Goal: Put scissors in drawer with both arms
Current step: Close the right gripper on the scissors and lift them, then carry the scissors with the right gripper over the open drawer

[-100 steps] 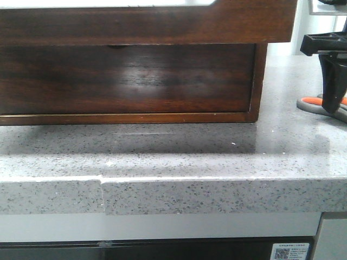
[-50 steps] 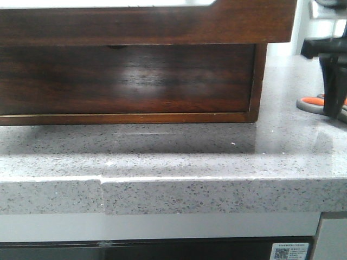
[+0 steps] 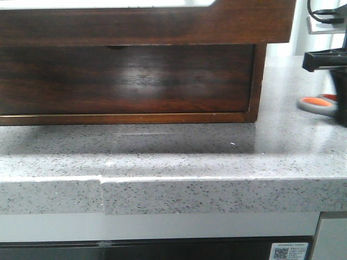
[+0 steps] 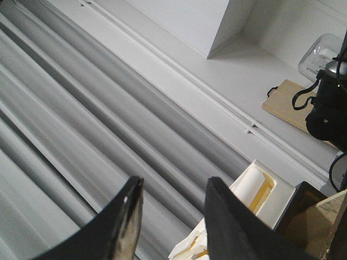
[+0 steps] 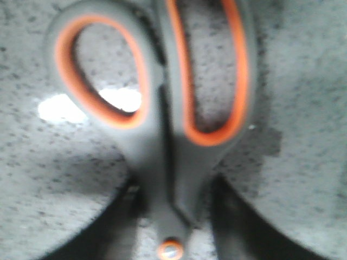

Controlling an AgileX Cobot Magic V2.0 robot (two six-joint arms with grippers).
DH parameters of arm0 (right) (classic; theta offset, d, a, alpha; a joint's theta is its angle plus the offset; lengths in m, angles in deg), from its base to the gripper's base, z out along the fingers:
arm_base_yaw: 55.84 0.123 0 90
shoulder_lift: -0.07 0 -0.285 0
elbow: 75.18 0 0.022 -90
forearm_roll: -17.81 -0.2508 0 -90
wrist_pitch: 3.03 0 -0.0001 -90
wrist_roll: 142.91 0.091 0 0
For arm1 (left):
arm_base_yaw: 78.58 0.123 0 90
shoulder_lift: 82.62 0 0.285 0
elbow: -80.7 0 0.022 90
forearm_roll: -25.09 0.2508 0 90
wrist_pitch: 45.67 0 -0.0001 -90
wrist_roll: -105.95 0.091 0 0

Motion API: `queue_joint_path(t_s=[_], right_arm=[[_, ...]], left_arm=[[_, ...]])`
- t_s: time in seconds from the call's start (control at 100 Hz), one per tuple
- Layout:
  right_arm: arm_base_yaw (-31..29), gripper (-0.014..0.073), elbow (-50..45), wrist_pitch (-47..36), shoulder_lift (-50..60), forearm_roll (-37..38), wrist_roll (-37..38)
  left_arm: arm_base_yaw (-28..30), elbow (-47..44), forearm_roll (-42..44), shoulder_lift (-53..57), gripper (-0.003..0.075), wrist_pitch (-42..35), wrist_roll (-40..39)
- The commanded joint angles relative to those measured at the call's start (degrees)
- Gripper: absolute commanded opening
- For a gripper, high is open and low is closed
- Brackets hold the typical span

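Note:
The scissors [image 5: 162,162] lie flat on the speckled grey counter, grey handles with orange-lined loops; one loop [image 3: 317,104] shows at the far right of the front view. My right gripper [image 5: 173,189] is low over them, open, one dark finger on each side of the neck just above the orange pivot; whether the fingers touch it is unclear. In the front view it stands at the right edge [image 3: 342,111]. The drawer [image 3: 146,24], glossy dark brown with a long cutout along its top, fills the upper left. My left gripper [image 4: 174,184] is open, holds nothing and points away from the counter.
Below the drawer is a second dark wooden front [image 3: 130,78] with a small half-round notch. The counter's front edge [image 3: 173,179] runs across the front view. A white box of rolls [image 4: 260,189], a wooden board [image 4: 287,105] and a glass jar [image 4: 325,49] appear in the left wrist view.
My right gripper has shifted to the right, uncovering more of the orange loop in the front view. The scissors have stayed on the counter.

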Motion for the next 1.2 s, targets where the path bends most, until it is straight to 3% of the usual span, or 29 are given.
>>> queue_joint_path(t_s=[0.0,0.05,0.39,0.8,1.03,1.19], right_arm=[[0.1,0.0008,0.3,-2.8,-0.3,-2.4,-0.1],[0.1,-0.0071,0.3,-2.9,-0.3,-2.4,-0.3],[0.1,-0.0069,0.3,-1.6,7.4,-3.9,-2.6],[0.1,-0.0069,0.3,-13.2,31.6,-6.2,-3.4],[3.2,-0.0069,0.3,-19.3,39.3,-16.6,-20.9],[9.0,-0.0069,0.3,-24.7,41.2,-22.4,-32.7]], left_arm=[[-0.2,1.9,-2.3,-0.5,0.0262,-1.6,-0.8],[-0.2,1.9,-2.3,-0.5,0.0262,-1.6,-0.8],[-0.2,1.9,-2.3,-0.5,0.0262,-1.6,-0.8],[-0.2,1.9,-2.3,-0.5,0.0262,-1.4,-0.8],[-0.2,1.9,-2.3,-0.5,0.0262,-1.4,-0.8],[-0.2,1.9,-2.3,-0.5,0.0262,-1.4,-0.8]])
